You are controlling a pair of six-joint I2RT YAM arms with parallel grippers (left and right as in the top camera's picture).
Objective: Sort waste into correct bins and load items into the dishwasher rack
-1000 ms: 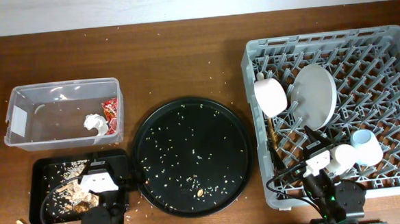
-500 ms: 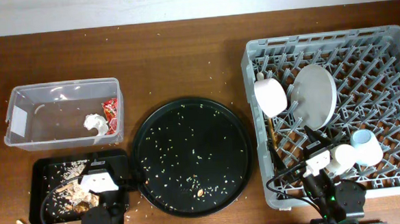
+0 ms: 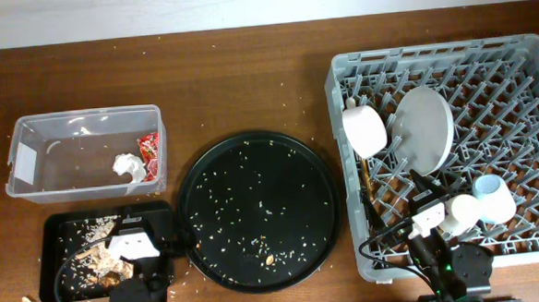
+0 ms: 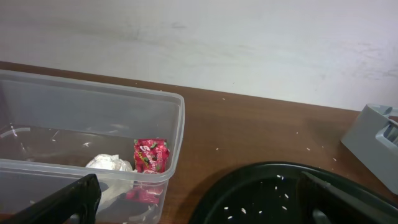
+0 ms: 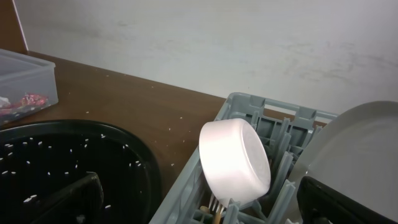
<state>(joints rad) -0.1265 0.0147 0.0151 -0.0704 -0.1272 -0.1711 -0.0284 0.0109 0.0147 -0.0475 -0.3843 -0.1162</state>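
The clear tub (image 3: 85,151) holds a red wrapper (image 3: 149,155) and a crumpled tissue (image 3: 128,166); both also show in the left wrist view, wrapper (image 4: 151,155) and tissue (image 4: 109,163). Brownish food scraps (image 3: 92,259) lie in the black rectangular tray (image 3: 57,231). In the grey rack (image 3: 525,91) stand a white bowl (image 3: 364,129), a pale plate (image 3: 423,127), a white cup (image 3: 462,213) and a small cup with a blue inside (image 3: 494,197). A fork's tines peek out under the bowl (image 5: 235,160). My left gripper (image 3: 148,222) is open over the black tray's right end. My right gripper (image 3: 422,203) is open above the rack's front left part.
A large round black tray (image 3: 259,210) strewn with rice grains sits between the bins and the rack, with one brown scrap (image 3: 270,258) near its front. Another scrap (image 3: 28,300) lies on the table at the front left. Rice grains dot the wooden table.
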